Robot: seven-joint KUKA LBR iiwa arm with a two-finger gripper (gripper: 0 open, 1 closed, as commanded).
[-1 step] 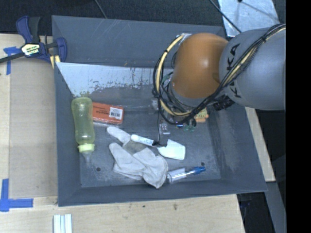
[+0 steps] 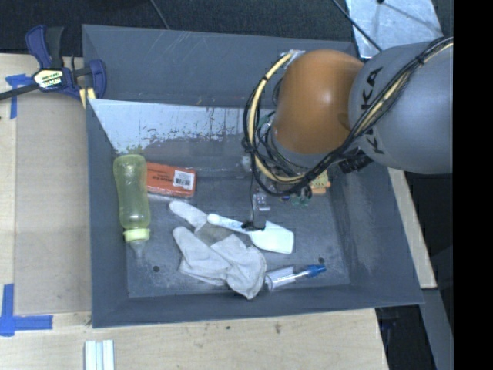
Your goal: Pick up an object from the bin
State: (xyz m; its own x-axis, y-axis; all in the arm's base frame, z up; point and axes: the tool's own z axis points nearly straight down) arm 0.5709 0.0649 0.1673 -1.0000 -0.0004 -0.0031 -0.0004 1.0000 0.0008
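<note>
My tool [image 2: 257,219] sits low over the white spatula [image 2: 274,240] near the middle of the bin [image 2: 362,230], just beside the crumpled pale glove [image 2: 219,259]. I cannot tell whether it is released or clenched. I judge this the grasping step: next, clench firmly, then lift straight.

Dim, even light; soft glare on the orange cover [image 2: 316,102]

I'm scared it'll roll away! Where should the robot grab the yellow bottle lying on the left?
Around the middle of the bottle, coming straight down from above. It lies on its side, long and round, so squeezing across its narrow width probably holds best. Stay toward the cap end; the orange box sits close beside the other end.
</note>
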